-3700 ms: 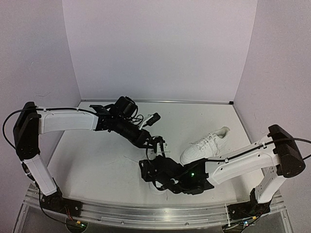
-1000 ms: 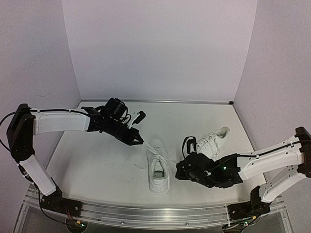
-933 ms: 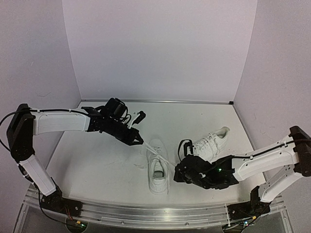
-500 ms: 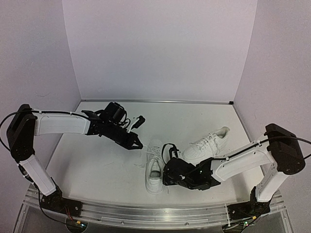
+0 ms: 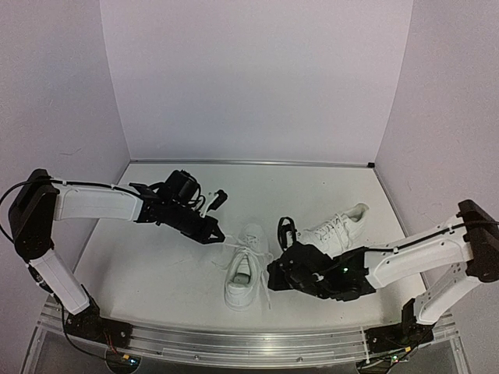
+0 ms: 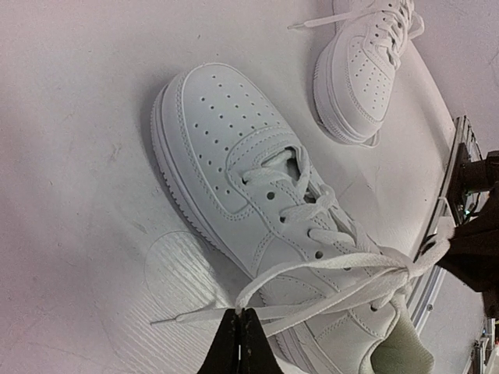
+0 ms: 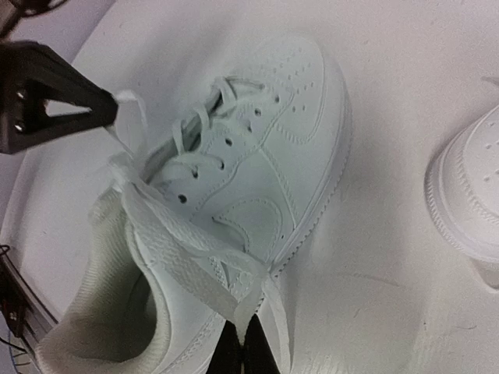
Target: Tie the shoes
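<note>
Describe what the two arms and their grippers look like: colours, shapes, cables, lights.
Both the left arm and the right arm have white link shells between black joints, with a thin black cable along each. The right arm's black wrist section shows a small green light. The left gripper and right gripper are black, their fingers tapering to slim points.

White arm shells [image 5: 93,204]; black joints [image 5: 35,214]; black cables [image 5: 78,185]; seemingly a green light [image 5: 341,270]
</note>
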`<state>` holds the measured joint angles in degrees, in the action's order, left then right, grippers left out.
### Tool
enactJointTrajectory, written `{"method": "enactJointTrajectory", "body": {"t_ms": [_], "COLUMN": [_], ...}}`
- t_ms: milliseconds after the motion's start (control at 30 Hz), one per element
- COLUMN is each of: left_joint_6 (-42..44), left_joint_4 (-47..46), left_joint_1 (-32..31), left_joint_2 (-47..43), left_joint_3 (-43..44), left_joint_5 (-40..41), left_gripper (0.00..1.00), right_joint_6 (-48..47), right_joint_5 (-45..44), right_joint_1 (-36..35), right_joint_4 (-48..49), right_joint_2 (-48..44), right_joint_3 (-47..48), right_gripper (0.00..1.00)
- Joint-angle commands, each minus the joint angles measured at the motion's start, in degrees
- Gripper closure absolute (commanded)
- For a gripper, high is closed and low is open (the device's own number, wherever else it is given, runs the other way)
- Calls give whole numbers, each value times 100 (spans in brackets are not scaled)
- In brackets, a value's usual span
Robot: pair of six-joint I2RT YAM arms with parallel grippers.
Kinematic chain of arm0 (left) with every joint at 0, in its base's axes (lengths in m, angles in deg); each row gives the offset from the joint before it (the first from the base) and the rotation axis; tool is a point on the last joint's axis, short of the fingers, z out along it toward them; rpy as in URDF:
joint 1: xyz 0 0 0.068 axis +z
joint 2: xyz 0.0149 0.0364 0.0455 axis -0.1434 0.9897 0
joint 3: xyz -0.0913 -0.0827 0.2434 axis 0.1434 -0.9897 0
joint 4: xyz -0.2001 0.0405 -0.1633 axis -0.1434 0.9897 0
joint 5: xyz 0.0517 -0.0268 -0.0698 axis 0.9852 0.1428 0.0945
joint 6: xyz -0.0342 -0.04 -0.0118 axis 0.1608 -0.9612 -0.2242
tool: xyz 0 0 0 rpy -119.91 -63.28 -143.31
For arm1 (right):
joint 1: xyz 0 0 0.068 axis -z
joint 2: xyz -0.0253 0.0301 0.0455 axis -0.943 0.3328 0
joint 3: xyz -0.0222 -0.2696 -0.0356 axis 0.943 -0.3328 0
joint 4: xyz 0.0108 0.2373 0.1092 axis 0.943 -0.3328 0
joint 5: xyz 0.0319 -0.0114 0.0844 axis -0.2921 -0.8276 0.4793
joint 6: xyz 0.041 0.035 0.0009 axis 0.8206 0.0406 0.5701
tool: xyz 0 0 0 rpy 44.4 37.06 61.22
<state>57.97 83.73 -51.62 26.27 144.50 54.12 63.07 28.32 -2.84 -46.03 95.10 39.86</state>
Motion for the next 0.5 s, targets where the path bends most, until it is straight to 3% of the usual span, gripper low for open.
{"method": "enactJointTrajectory", "body": {"t_ms": [0, 467], "left_joint_6": [-161, 53], "left_joint_4": [-309, 124], "left_joint_1": [40, 273], "left_joint_2": [-236, -450], "left_joint_3": [-74, -54], "left_joint_5": [430, 1157], "left_gripper": [100, 100], "right_joint_6": [158, 540], "right_joint_5": [-569, -766], "right_joint_1": [43, 72], "right_joint_4": [-530, -1088], "right_joint_2": [-565, -1029], "right_joint_3": [-297, -779], "right_gripper": [100, 100]}}
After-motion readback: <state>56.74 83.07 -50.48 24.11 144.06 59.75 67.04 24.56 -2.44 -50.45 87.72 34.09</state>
